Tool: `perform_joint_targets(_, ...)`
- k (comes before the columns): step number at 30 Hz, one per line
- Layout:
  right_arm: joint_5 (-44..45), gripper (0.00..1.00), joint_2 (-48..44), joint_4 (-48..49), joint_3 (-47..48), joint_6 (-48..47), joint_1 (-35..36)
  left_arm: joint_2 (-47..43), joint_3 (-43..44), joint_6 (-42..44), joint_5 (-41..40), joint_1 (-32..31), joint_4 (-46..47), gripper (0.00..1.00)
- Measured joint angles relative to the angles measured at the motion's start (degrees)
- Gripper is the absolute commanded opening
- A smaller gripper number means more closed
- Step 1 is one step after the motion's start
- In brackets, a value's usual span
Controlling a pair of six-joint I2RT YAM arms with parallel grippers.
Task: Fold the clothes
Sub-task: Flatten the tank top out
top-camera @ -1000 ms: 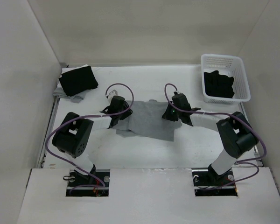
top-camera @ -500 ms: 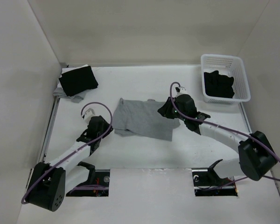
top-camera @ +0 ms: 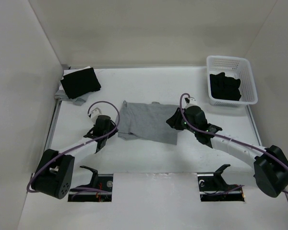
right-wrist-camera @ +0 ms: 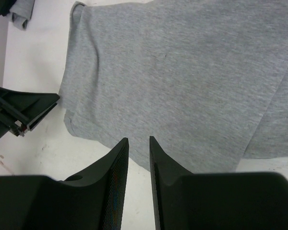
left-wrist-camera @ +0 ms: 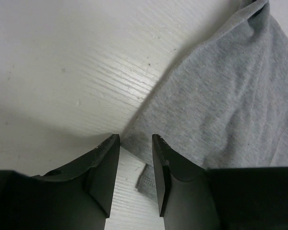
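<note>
The white, wood-grained table (top-camera: pixel 134 86) carried a plain light grey short-sleeved shirt (top-camera: pixel 146 122) spread out near its middle. In the far left corner a folded black cloth garment (top-camera: pixel 80 81) lay on a crumpled grey cloth (top-camera: pixel 80 101). A white plastic lattice basket (top-camera: pixel 230 61) stood in the far right corner.

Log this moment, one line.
grey shirt: on table | left gripper: open at its left edge | right gripper: open over it
</note>
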Motion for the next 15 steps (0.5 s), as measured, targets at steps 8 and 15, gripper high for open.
perform_joint_targets(8,0.5,0.28,0.0,0.1,-0.2,0.0,0.0,2.7,0.8,0.7,0.0,-0.8,1.8,0.16)
perform_joint_targets(15,2.9,0.43,-0.5,-1.1,-2.3,0.8,0.0,2.7,0.9,1.0,0.2,-1.0,1.7,0.03)
